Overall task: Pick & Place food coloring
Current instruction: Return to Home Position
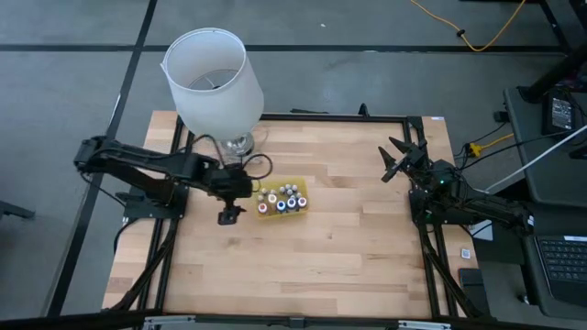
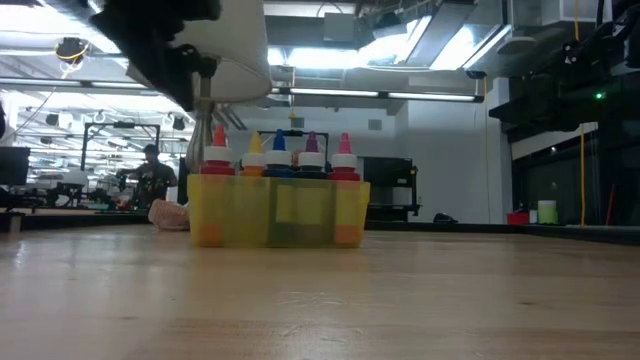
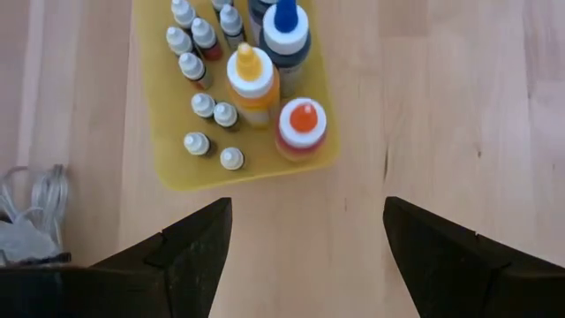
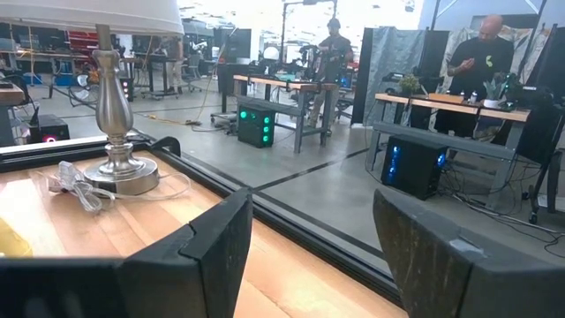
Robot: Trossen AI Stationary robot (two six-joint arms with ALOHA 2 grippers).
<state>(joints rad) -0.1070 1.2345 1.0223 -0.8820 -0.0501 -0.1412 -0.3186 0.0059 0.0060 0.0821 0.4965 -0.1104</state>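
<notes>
The food coloring bottles point(image 3: 205, 106) are tiny, whitish and round-topped. They stand in a flat yellow tray point(image 3: 168, 132) point(image 1: 299, 186) next to five larger bottles with yellow, blue, purple and orange-red tops. In the low view the larger bottles' coloured tips point(image 2: 279, 150) rise above the tray wall point(image 2: 270, 215). My left gripper point(image 3: 307, 238) point(image 1: 231, 214) hovers open just to the left of the tray, pointing down, and touches nothing. My right gripper point(image 1: 393, 158) point(image 4: 313, 238) waits open near the table's right edge, toward the far side.
A lamp with a big white shade point(image 1: 213, 78) stands on a metal base point(image 4: 119, 168) at the far side, just behind the tray. Its loose cord point(image 3: 35, 199) point(image 4: 75, 190) lies beside my left gripper. Bare wood point(image 1: 321, 266) spreads over the near half. People work at benches in the room beyond.
</notes>
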